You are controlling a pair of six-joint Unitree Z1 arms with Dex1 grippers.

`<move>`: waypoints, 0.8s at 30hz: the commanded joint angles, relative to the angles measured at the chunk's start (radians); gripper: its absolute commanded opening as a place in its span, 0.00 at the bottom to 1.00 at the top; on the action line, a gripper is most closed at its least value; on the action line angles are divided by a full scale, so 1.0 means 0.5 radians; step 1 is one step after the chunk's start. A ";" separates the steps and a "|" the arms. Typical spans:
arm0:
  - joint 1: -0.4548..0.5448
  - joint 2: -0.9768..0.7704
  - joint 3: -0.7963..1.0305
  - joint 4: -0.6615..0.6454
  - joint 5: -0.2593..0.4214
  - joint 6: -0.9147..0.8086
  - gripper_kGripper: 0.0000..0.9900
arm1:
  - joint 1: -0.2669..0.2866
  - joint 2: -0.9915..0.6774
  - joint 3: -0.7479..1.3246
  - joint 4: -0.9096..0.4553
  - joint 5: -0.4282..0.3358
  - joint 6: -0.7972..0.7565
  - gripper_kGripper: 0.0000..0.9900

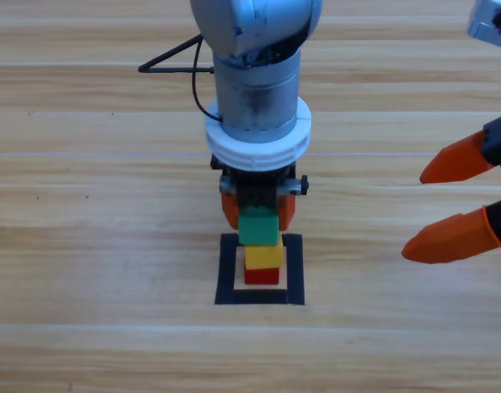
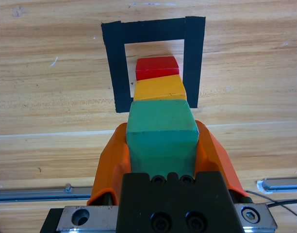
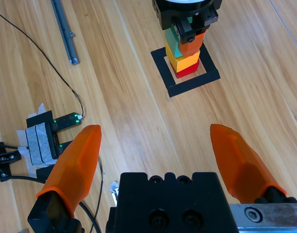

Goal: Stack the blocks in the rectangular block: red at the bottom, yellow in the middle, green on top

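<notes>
Pinching the green cube with my left hand, I am holding it on the yellow cube, which is sitting on the red cube inside the black tape square on the bench. My right hand is waiting well apart, spread wide.

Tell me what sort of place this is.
Probably a robotics lab bench: a bare wooden table with a black tape square marked on it, loose cables and a small taped electronics unit lying beside the work area.

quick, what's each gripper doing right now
Left gripper: shut on the green cube, atop the stack.
Right gripper: open, holding nothing, at the right edge.
</notes>
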 commanded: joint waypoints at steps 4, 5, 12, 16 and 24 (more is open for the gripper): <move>-0.072 0.091 -0.035 0.012 0.028 -0.040 0.00 | -0.035 -0.095 0.060 -0.067 -0.021 -0.008 1.00; -0.075 0.094 -0.035 0.012 0.028 -0.040 0.00 | -0.035 -0.098 0.056 -0.067 -0.021 -0.008 1.00; -0.075 0.103 -0.029 0.012 0.031 -0.046 0.00 | -0.035 -0.104 0.063 -0.067 -0.021 -0.008 1.00; -0.075 0.106 -0.032 0.012 0.031 -0.046 0.00 | -0.035 -0.104 0.063 -0.067 -0.021 -0.008 1.00; -0.072 0.100 -0.035 0.012 0.049 -0.040 0.00 | -0.035 -0.107 0.066 -0.070 -0.021 -0.008 1.00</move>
